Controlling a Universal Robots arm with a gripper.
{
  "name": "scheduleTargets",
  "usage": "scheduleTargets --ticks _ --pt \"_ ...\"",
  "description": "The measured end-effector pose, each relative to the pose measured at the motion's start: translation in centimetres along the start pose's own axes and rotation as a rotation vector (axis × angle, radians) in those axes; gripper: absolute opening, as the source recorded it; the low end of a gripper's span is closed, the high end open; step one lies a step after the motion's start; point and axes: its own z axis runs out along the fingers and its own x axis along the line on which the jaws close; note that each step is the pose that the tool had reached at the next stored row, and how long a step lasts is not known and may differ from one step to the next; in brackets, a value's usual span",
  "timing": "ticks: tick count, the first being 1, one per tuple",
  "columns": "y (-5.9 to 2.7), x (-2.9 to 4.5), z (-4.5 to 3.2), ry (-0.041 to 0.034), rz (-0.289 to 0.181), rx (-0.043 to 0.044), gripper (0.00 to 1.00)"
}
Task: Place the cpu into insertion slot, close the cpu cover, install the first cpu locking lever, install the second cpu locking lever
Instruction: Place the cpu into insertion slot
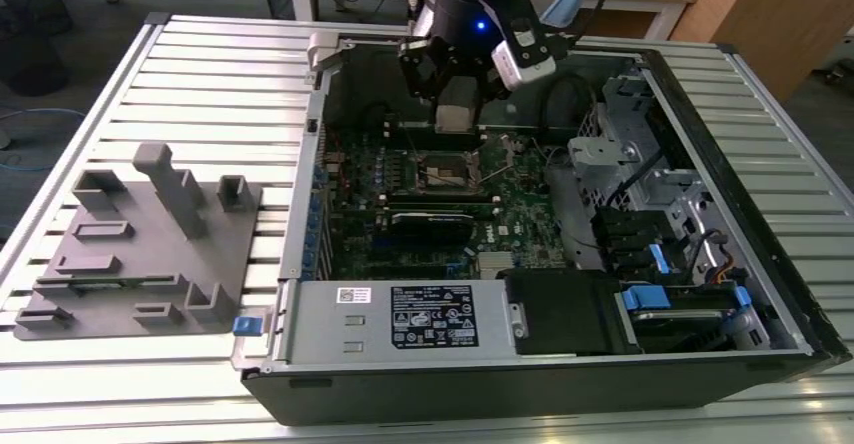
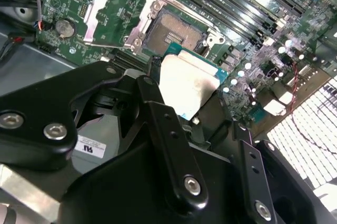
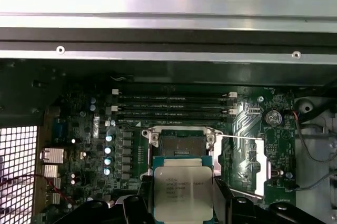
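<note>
Claw hangs inside the open computer case, over the green board, pinching the cpu by two opposite edges; metal top faces up, chip held flat and off the board

Key relation: the slot is empty and sits below the held cpu, with memory slots on both sides. So the cpu is roughly over the slot. In the first wrist view the chip's edges run roughly parallel to the slot's rim, so I judge little twist is needed, mostly a short shift plus a drop

Cover is swung open and lies beside the slot, clear of its opening; a thin lever wire runs along that same side. Above the slot is open room. Tight spots as I judge them: the slot's metal rim and corner brackets, and the small capacitors on the side of the slot opposite the cover. Case rests on the slatted worktop
</note>
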Motion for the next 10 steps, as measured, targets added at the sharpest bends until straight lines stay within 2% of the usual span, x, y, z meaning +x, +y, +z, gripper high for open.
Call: scheduleTargets --ticks 10 --pt "-0.04 0.0 0.18 -0.0002 0.002 0.0001 0.54"
